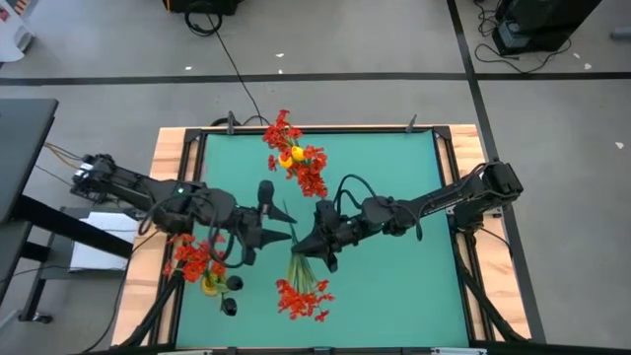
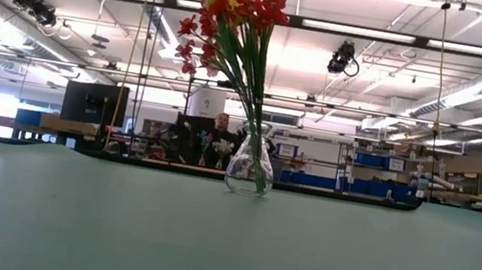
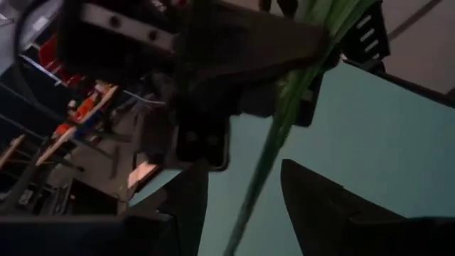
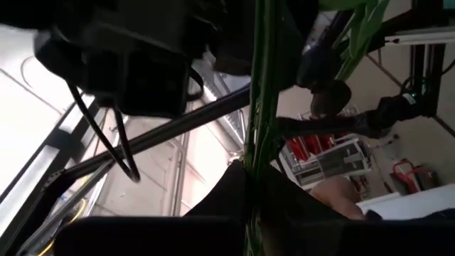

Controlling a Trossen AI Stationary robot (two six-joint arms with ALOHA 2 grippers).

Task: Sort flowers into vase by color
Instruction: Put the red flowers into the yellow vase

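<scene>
A workshop with ceiling lights and shelving lies beyond the green counter, where a person sits far back behind the vase. That clear vase stands near the counter's far edge and holds red flowers with two yellow blooms among them. Above the counter's middle the two arms meet. The right end effector is clamped narrow on a bunch of green stems, whose red blossoms fan out toward the near edge. The left end effector sits just beside it, fingers partly open on either side of a stem and not pressing it. A second vase with red and yellow flowers stands at the counter's left edge, under the left arm.
</scene>
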